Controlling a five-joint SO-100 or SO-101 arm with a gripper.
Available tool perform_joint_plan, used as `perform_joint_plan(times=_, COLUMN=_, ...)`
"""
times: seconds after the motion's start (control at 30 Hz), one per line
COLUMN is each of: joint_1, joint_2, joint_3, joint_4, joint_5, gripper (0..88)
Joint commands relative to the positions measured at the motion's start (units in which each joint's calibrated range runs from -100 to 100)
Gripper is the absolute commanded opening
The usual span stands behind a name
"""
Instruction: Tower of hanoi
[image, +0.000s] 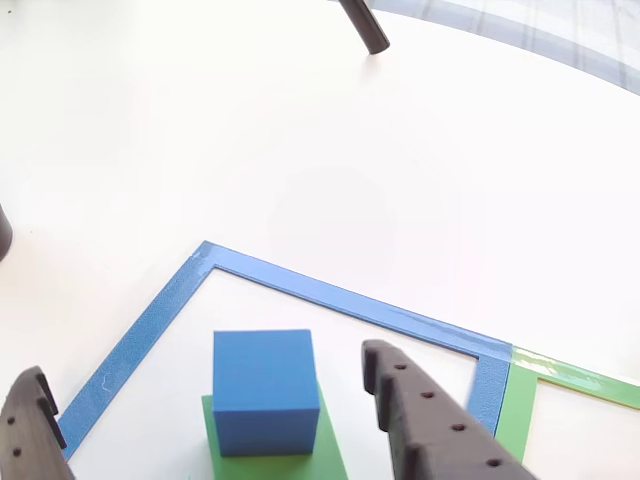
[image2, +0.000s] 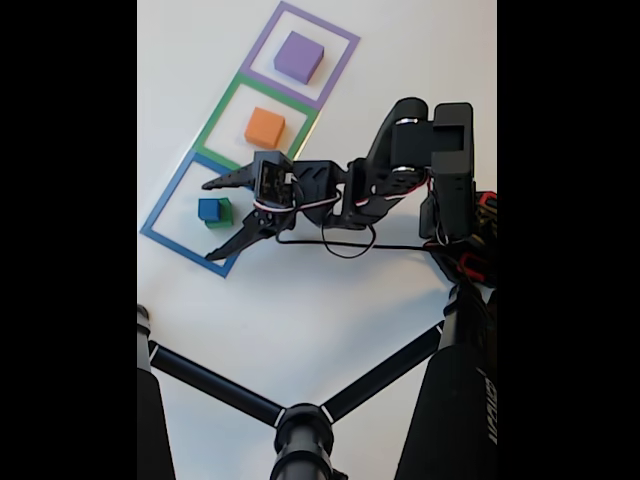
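Straddling the blue cube (image: 265, 390) from both sides, the end effector (image2: 213, 215) stands spread wide, its two dark fingers (image: 430, 420) apart from the cube and grasping nothing. The cube sits on top of the green block (image: 330, 450), and both lie inside the blue tape square (image2: 165, 215) on the white tabletop (image: 300, 130). In the fixed view the orange block (image2: 265, 127) rests in the green tape square (image2: 225, 115) and the purple block (image2: 299, 55) in the purple tape square (image2: 345, 45), each alone, but only the purple one well apart from the arm.

The step in hand looks like picking the blue cube off the green block. To do it well, the fingers should settle level with the cube's side faces, above the green block's top, so that closing pinches only the cube. In the other view the gap on the left looks wider than on the right; centring first would keep the nearer finger from shoving the cube sideways off its base. Close squarely on two opposite faces, not on corners, then lift straight up before carrying it away, so the green block is not dragged out of the blue square.
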Motion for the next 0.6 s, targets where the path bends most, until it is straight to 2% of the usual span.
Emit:
perform_joint_plan(times=0.0, joint_1=-1.0, joint_2=-0.4, joint_3=-1.4, joint_4=-1.6, joint_5=0.0, gripper=35.0)
perform_joint_plan(times=0.17, joint_1=-1.2, joint_2=0.4, joint_3=-1.5, joint_4=-1.6, joint_5=0.0, gripper=32.7)
perform_joint_plan(times=0.37, joint_1=-1.7, joint_2=0.6, joint_3=-1.5, joint_4=-1.6, joint_5=0.0, gripper=22.3)
perform_joint_plan(times=0.57, joint_1=-2.1, joint_2=0.6, joint_3=-1.2, joint_4=-1.5, joint_5=0.0, gripper=18.5)
